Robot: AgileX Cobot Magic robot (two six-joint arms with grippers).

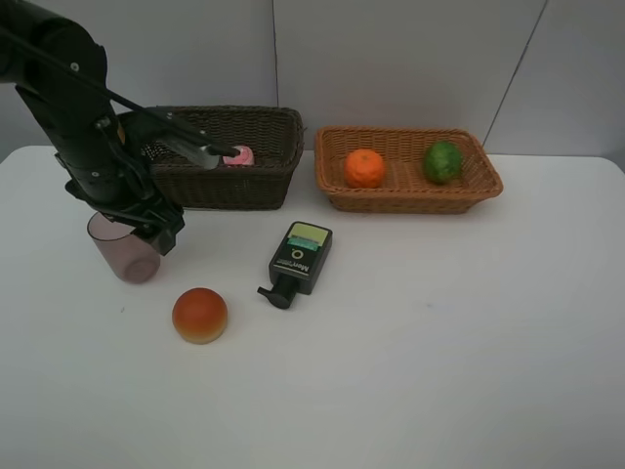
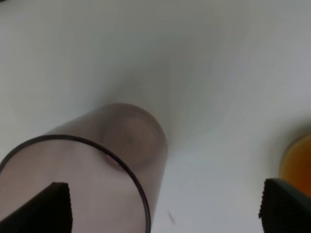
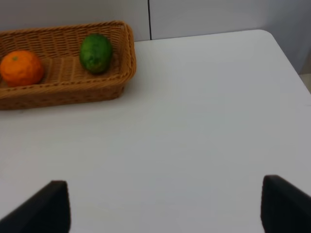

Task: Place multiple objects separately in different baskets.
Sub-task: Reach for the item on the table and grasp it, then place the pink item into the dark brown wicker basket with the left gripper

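The purple cup (image 1: 122, 249) stands upright on the left of the table (image 1: 439, 342), just on the near side of the dark basket (image 1: 225, 181), and it is the piece I am working on now. My left claw (image 1: 156, 234) hangs right over it with its jaws spread wide and nothing pinched. In the left wrist view one finger (image 2: 51, 208) looks to be over the cup's mouth and the other is well out toward the bun (image 1: 200, 315). I judge that the cup is not yet gripped.

To do this well, I would lower straight down so one finger goes inside the wall and one outside. I would then close slowly, since a thin plastic wall will flex or skid if squeezed hard. I would lift vertically before swinging, to keep clear of the bun and the pump bottle (image 1: 301, 258) lying flat near the middle.

The dark basket already holds the pink tube (image 1: 239, 154). The tan basket (image 1: 410, 200) on the far right holds the orange (image 1: 364, 168) and the lime (image 1: 442, 161). So the cup probably belongs in the dark basket, a short carry away.

My right claw (image 3: 167, 208) is parked on the right with its jaws apart and nothing between them.
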